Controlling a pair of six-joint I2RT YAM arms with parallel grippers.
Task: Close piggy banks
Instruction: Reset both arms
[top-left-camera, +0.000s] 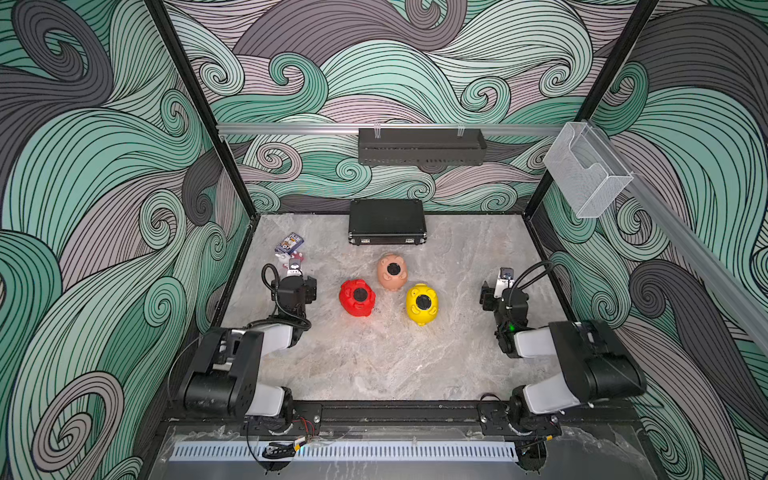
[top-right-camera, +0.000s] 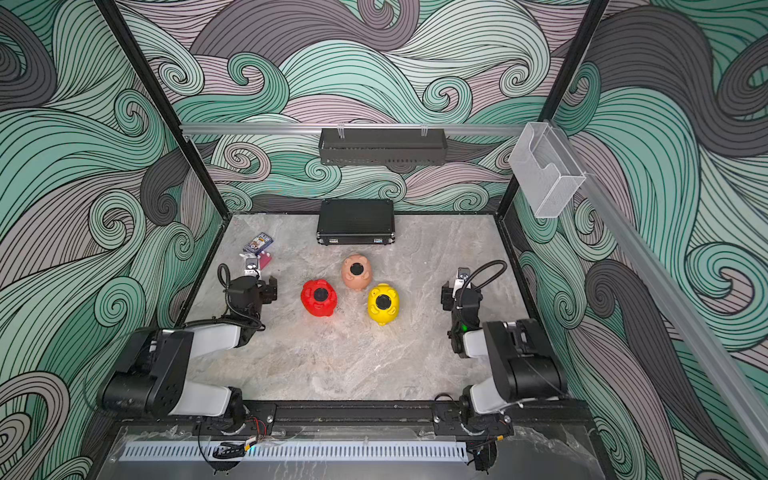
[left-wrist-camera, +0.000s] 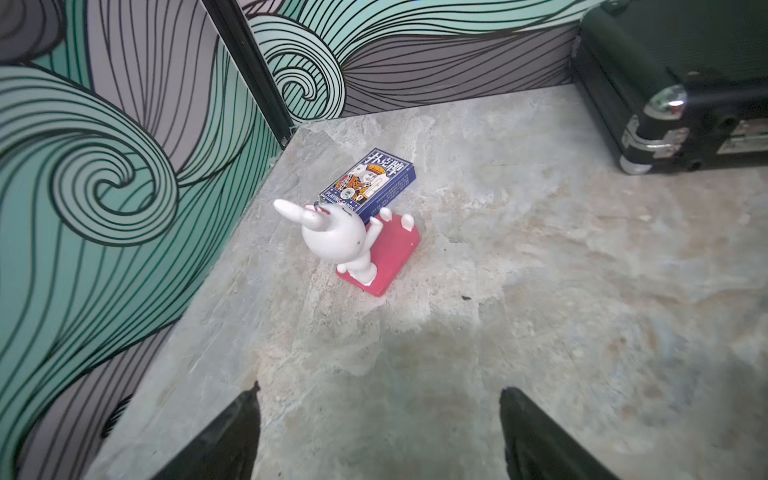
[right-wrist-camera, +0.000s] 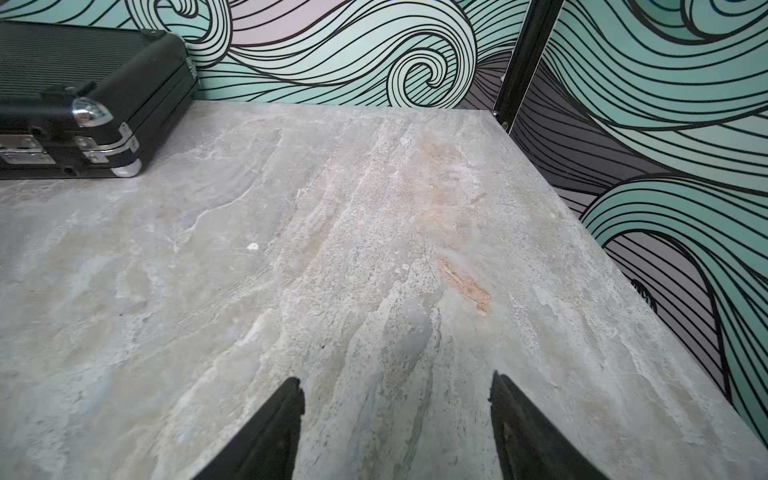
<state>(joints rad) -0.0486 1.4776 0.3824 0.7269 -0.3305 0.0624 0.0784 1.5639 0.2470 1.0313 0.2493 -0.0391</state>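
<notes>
Red pig (top-left-camera: 357, 305), peach-pink pig (top-left-camera: 392, 280) and yellow pig (top-left-camera: 422, 313) are clustered belly-up in the middle of the counter (top-left-camera: 374, 365), clear of all edges; left gripper (left-wrist-camera: 378, 392) and right gripper (right-wrist-camera: 395, 384) gape empty near opposite side edges; dark belly discs (top-left-camera: 360, 295) may be plugs, seating unclear, so I'd press each squarely down, other arm bracing.

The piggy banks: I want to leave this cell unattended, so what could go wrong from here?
1. The red pig, yellow pig and peach-pink pig lie belly-up, close together on rounded backs. Pressing one could roll it or nudge a neighbour.
2. Each belly shows a black disc. Whether it is fully seated cannot be told, so one might come loose.
3. The open left gripper faces the rabbit figurine; a forward swing could topple it.
</notes>
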